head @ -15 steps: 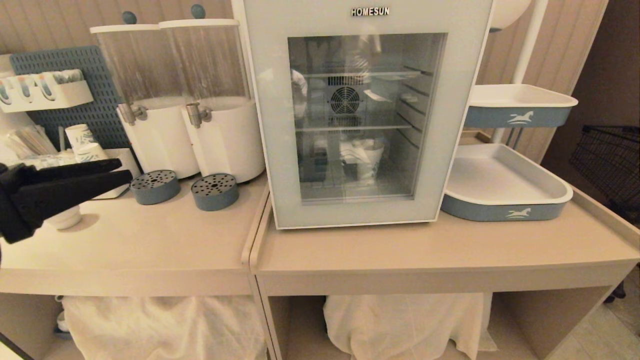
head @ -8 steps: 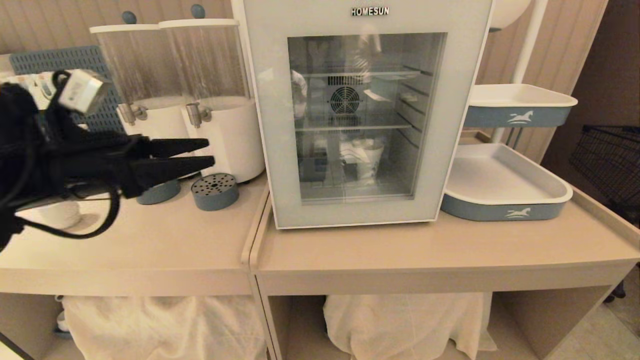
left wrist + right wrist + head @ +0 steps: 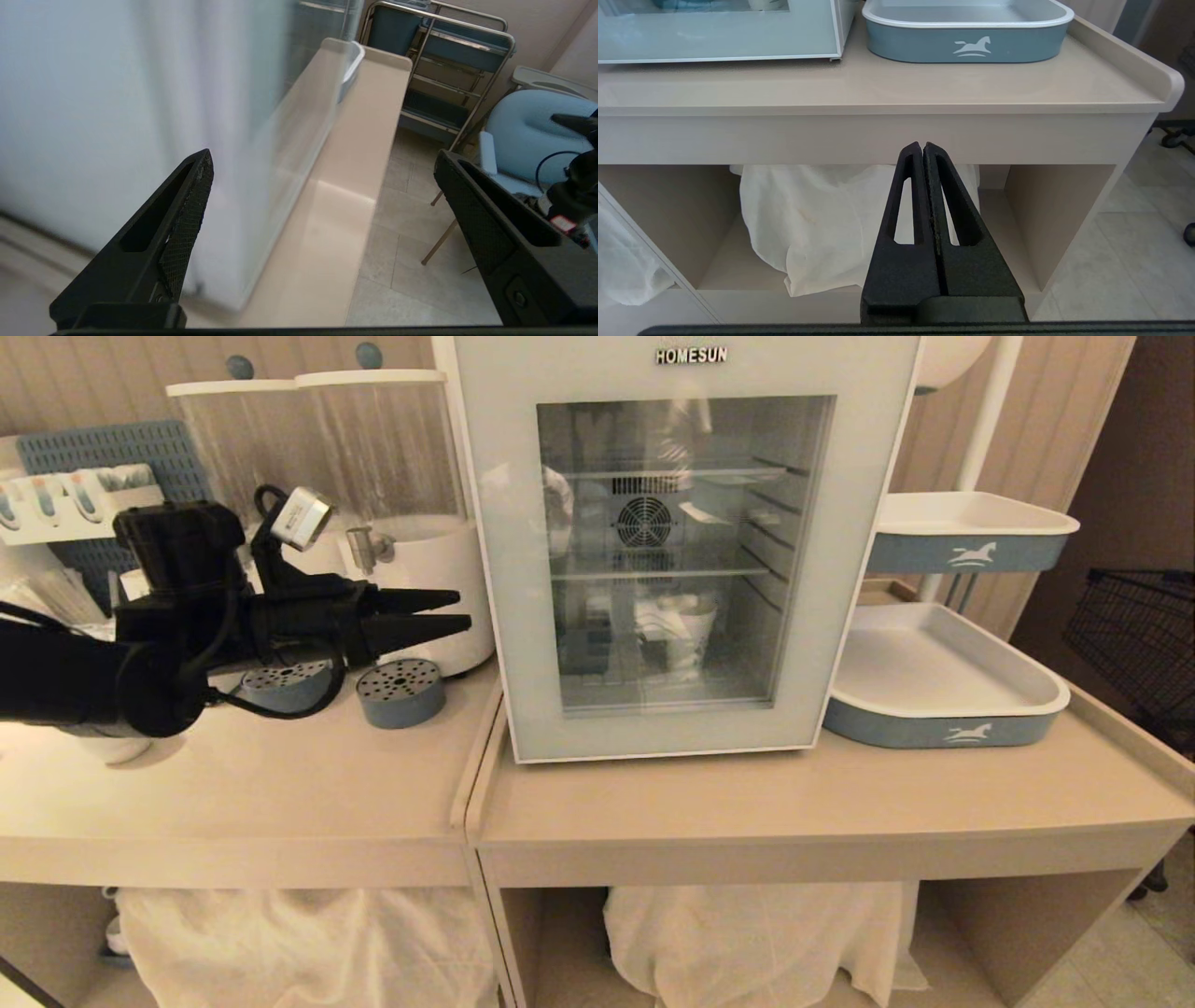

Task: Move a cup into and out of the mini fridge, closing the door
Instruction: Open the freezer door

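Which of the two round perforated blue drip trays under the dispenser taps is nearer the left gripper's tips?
The right-hand drip tray, fully visible just below the left gripper. The other drip tray sits farther back along the arm, partly hidden.

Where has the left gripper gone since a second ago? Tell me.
Yes, moved: the left gripper has swung rightward in front of the dispensers, toward the mini fridge.
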Robot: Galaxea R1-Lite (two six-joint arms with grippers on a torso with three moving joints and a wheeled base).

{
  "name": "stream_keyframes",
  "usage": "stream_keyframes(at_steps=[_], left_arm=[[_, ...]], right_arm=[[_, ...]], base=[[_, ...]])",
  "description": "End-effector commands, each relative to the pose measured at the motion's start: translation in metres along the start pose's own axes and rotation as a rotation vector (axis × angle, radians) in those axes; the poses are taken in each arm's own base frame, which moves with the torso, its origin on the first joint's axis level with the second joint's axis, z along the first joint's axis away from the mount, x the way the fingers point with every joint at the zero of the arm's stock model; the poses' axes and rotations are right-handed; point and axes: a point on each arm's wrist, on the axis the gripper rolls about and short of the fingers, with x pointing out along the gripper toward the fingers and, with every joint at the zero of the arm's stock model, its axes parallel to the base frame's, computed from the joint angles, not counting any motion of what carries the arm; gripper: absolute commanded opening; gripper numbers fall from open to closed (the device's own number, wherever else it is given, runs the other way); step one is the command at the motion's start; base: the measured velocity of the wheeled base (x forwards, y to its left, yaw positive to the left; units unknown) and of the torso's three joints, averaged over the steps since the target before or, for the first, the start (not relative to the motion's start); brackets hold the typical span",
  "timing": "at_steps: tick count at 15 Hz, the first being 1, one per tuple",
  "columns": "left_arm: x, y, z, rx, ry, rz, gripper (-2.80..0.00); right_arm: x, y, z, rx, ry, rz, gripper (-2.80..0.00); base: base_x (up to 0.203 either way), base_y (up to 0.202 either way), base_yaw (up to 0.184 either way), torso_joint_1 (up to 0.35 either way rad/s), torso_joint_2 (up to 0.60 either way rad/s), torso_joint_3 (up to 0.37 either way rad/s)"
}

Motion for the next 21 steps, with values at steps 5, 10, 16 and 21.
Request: stream_keyframes(at_steps=[5, 10, 16, 21], left_arm=[[-0.003, 0.033, -0.009, -0.007, 0.009, -0.095, 0.0], [0.012, 0.025, -0.006, -0.011, 0.014, -0.168, 0.0], [0.033, 0.021, 0.002, 0.001, 0.013, -0.212, 0.0], [0.039, 0.024, 0.002, -0.005, 0.017, -0.224, 0.0]], right_arm=[[0.0, 0.0, -0.001, 0.0, 0.002, 0.001, -2.8], [0.0, 0.0, -0.001, 0.0, 0.002, 0.001, -2.8], [0.0, 0.0, -0.001, 0.0, 0.002, 0.001, -2.8], [0.0, 0.0, -0.001, 0.0, 0.002, -0.001, -2.8]], base=[[0.0, 0.0, 0.0, 0.0, 0.0, 0.0], [0.0, 0.0, 0.0, 0.0, 0.0, 0.0], [0.0, 0.0, 0.0, 0.0, 0.0, 0.0], [0.0, 0.0, 0.0, 0.0, 0.0, 0.0]])
